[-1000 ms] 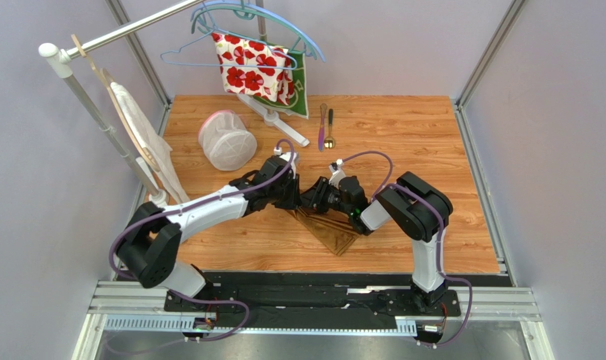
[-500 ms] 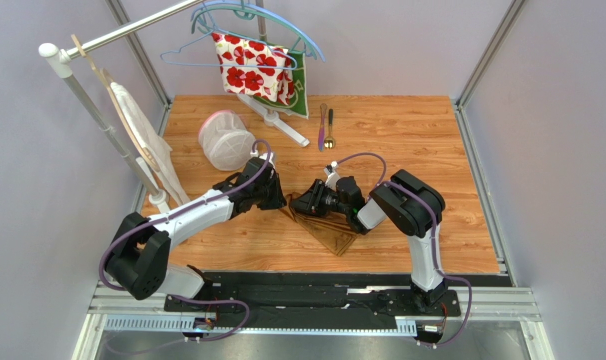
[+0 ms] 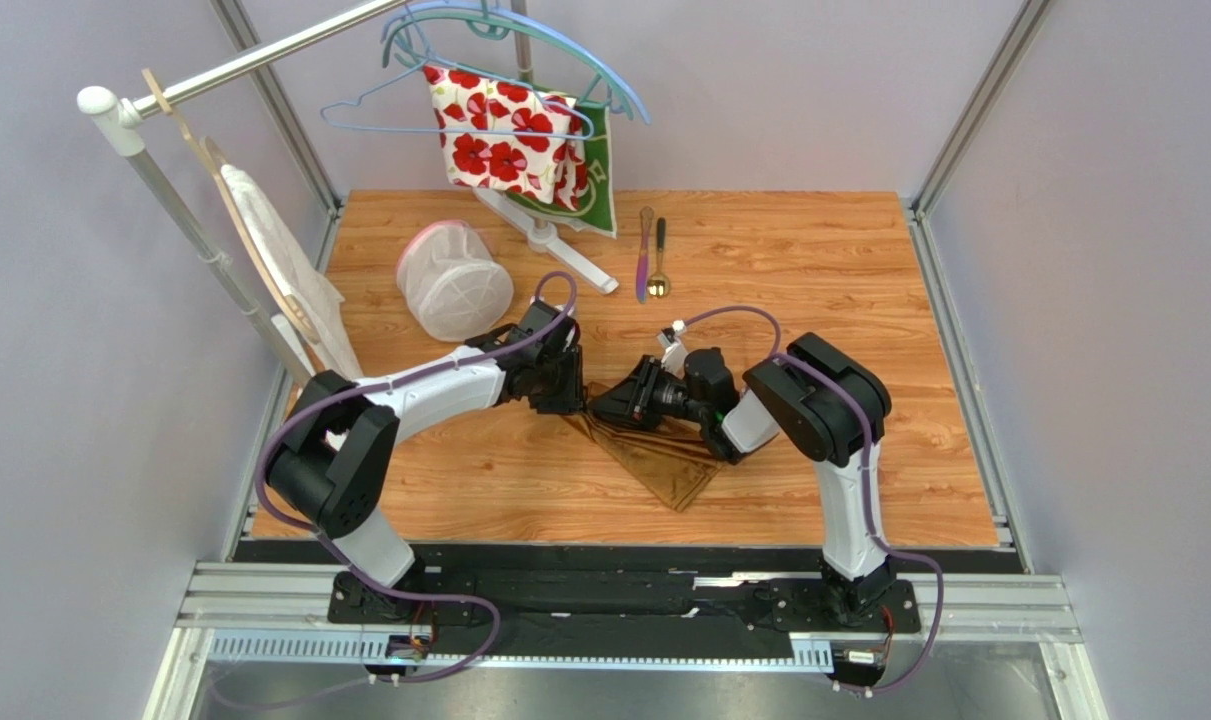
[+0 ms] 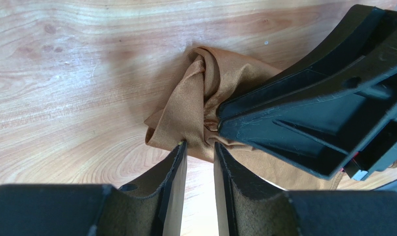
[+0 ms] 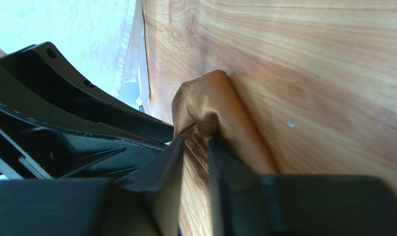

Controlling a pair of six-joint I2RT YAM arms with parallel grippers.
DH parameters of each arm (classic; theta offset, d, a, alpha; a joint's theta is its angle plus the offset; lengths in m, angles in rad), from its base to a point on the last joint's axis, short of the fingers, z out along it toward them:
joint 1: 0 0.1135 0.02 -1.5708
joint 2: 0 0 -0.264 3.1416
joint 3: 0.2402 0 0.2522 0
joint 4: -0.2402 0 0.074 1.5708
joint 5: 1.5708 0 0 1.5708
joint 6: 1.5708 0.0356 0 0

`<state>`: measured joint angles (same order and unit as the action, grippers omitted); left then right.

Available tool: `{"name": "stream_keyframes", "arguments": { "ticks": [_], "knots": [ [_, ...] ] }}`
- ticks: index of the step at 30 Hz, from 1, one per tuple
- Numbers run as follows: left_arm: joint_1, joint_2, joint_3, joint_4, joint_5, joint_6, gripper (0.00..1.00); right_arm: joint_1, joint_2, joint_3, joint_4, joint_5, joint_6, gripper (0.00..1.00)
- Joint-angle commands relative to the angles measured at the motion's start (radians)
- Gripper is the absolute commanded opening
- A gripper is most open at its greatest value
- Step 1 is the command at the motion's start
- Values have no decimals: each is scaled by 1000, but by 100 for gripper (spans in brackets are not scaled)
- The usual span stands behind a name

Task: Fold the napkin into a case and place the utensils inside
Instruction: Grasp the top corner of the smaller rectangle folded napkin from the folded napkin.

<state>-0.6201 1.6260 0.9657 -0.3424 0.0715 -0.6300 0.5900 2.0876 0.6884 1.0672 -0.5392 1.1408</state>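
One napkin (image 3: 661,458) only: shiny golden-brown satin, plain, finely ribbed up close, twisted into a bunched knot right between the left end effector (image 4: 200,145) and the right end effector (image 5: 195,140), then fanning out flat to a point on the near side of the right one. Right end effector clamped on a fold of that knot. Left end effector narrowly parted, tips touching the bunched edge, cloth seen in the gap. Two utensils well beyond both end effectors, side by side, apart from the napkin: one purple-pink knife (image 3: 643,255), one gold-bowled spoon (image 3: 658,258) with a dark handle. Beyond and left of the left end effector, one white mesh basket (image 3: 454,281) with a pink rim; farther off, one red-flowered white cloth (image 3: 506,135) and one green cloth (image 3: 604,188), hung below one rail (image 3: 251,62). Light wooden worktop (image 3: 807,255), grained; pale lilac walls (image 3: 807,90) around.
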Motion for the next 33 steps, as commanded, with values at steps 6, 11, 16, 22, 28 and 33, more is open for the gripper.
{"name": "stream_keyframes", "arguments": {
  "ticks": [6, 11, 16, 22, 28, 33],
  "knots": [
    [-23, -2, 70, -73, -70, 3, 35, -12, 48, 14, 45, -42, -1, 12],
    [-20, 15, 134, -124, -117, 1, 32, -12, 74, 19, 39, -45, 5, 5],
    [-21, 74, 202, -185, -144, 7, 33, -13, 84, 17, 42, -45, 5, 0],
    [-23, 130, 249, -208, -133, 19, 35, -13, 77, 10, 0, -33, -19, 0],
    [-23, 173, 295, -242, -157, 36, 30, -16, 78, 10, -1, -34, -21, 0],
    [-33, 189, 301, -251, -141, 42, 34, -16, 80, 7, 4, -30, -21, 0]
  ]
}}
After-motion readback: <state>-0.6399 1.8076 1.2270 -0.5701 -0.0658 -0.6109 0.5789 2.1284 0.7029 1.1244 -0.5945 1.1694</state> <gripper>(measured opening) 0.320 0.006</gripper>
